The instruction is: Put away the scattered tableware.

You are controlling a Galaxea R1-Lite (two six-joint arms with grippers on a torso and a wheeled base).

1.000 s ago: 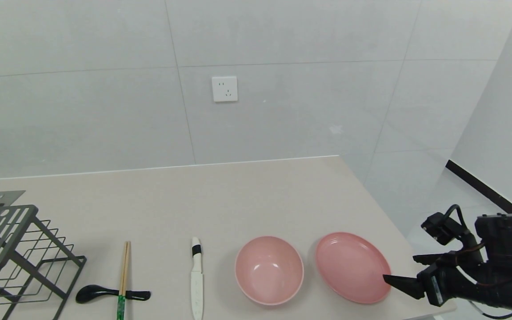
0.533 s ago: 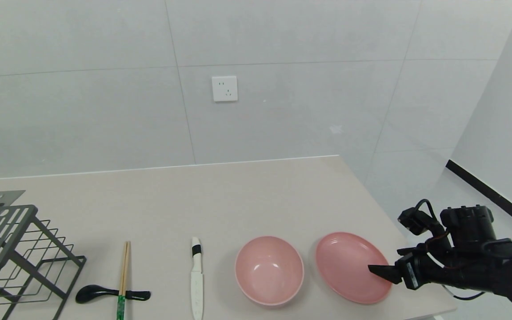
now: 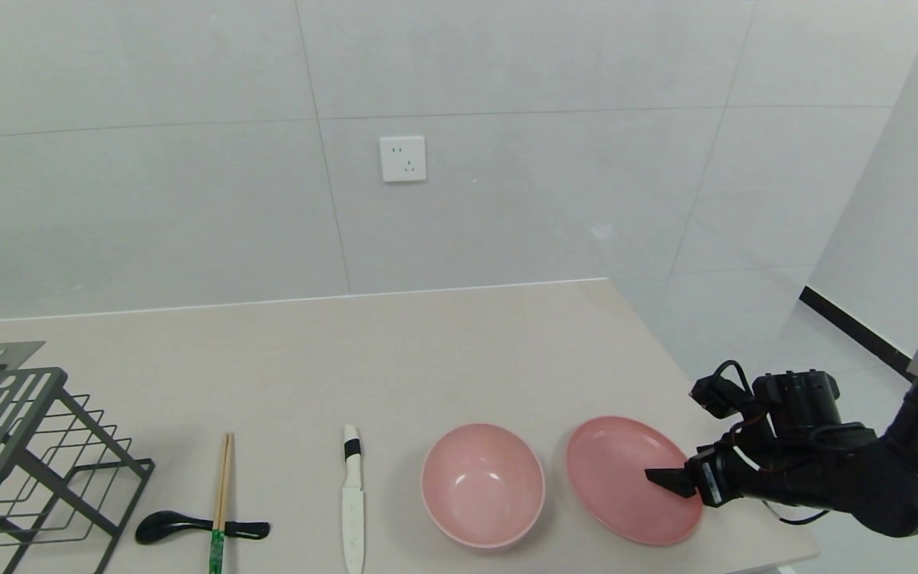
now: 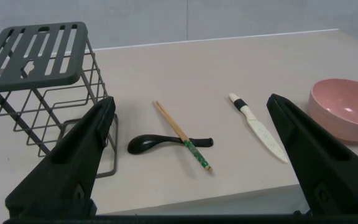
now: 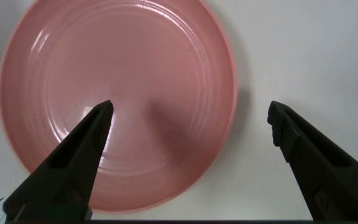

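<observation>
A pink plate lies near the table's right edge, with a pink bowl just left of it. My right gripper hangs open over the plate's right side. In the right wrist view the gripper straddles the plate rim, one finger over the inside and one over the table. Further left lie a white knife, chopsticks and a black spoon. My left gripper is open above the front edge, facing the spoon, chopsticks and knife.
A dark wire rack stands at the table's far left. The table's right edge runs close beside the plate, with floor beyond. Bare tabletop stretches behind the tableware up to the tiled wall.
My right gripper has moved left from the plate's right rim to over the plate's right side. The tableware has stayed in place.
</observation>
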